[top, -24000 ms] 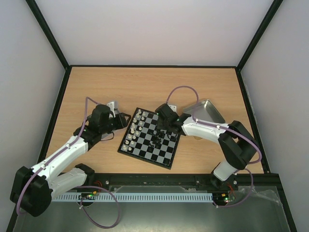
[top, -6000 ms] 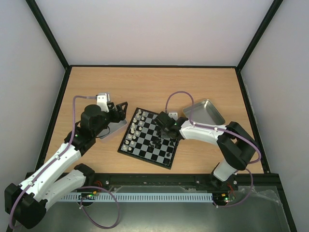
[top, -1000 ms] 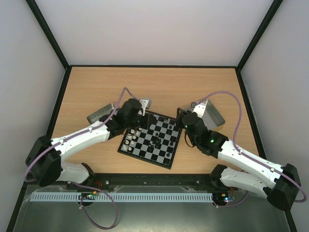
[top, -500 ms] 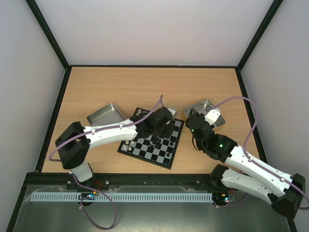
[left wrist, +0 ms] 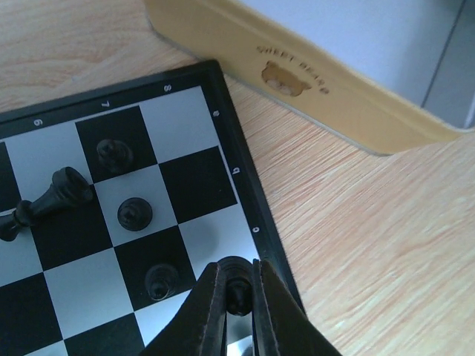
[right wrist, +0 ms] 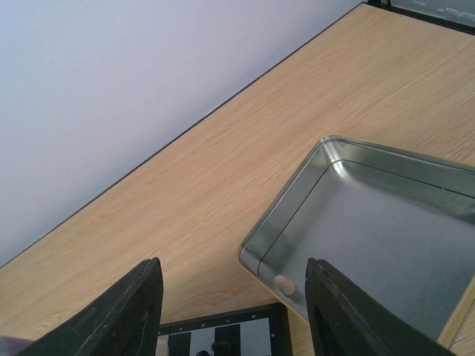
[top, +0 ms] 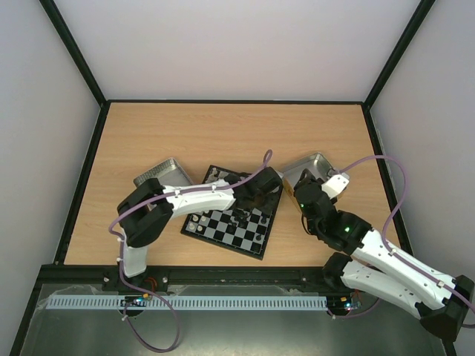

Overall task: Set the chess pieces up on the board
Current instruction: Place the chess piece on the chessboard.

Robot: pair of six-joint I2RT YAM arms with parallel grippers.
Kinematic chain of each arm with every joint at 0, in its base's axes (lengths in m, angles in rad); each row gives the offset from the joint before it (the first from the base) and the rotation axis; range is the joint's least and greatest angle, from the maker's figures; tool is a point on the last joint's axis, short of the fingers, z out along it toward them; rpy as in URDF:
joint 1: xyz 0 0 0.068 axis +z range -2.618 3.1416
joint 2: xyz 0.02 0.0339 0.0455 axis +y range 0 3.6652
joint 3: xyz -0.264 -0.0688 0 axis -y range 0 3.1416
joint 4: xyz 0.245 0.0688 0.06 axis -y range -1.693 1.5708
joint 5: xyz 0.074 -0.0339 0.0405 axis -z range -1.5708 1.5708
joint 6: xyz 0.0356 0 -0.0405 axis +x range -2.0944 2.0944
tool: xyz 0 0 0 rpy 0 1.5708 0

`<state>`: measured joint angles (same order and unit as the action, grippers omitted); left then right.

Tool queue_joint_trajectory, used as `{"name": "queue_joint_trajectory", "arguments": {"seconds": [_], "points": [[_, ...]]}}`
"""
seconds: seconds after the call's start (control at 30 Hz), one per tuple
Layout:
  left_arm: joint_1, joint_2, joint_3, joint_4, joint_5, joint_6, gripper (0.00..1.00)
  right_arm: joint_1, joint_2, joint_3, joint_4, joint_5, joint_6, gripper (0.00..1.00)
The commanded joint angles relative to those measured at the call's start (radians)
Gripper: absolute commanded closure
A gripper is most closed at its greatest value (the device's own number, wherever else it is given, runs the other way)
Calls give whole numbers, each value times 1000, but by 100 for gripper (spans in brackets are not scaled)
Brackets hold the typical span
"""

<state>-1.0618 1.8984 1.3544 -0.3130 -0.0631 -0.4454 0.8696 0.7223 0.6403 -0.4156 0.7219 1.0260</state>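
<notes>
At the left of the desk [top: 223, 133] lies a metal tray [top: 158, 175], set apart from the board [top: 223, 233]. The left arm [top: 185, 199] reaches across the board from there, over its far half.

The board sits at the middle of the desk, turned at an angle. A few pale pieces [top: 197, 219] stand along its left edge. On its right part, the left wrist view shows three black pawns [left wrist: 116, 154] [left wrist: 134, 213] [left wrist: 161, 280] upright on their squares. Left of them, a larger black piece [left wrist: 59, 194] lies tipped on its side.

The left jaws are drawn narrow and pinch a small black piece [left wrist: 237, 288] between their tips. It sits over a pale square at the board's right edge, just inside the black frame. Whether its base touches the square cannot be told.

Just beyond that edge is a second metal tray [top: 320, 165], its yellow side wall [left wrist: 297, 78] printed with "SWEET BEAR". In the right wrist view its inside [right wrist: 386, 222] is bare grey metal, with a small pale chess piece lying by the near wall.

The right arm [top: 386, 252] comes up from the right. The right jaws are spread wide and hold nothing, hanging above the desk between the board's far right corner [right wrist: 223, 334] and that tray.
</notes>
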Motion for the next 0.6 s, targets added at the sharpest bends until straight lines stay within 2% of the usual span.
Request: {"name": "queue_joint_trajectory", "arguments": {"seconds": [0.0,0.57], "points": [[-7,47,46,-50,-28,33,95,-1,-14,-18,-32,70,34,48],[-7,116,64,-30,-7,53,93,-2,-6,-21,-29,67,31,48]]}}
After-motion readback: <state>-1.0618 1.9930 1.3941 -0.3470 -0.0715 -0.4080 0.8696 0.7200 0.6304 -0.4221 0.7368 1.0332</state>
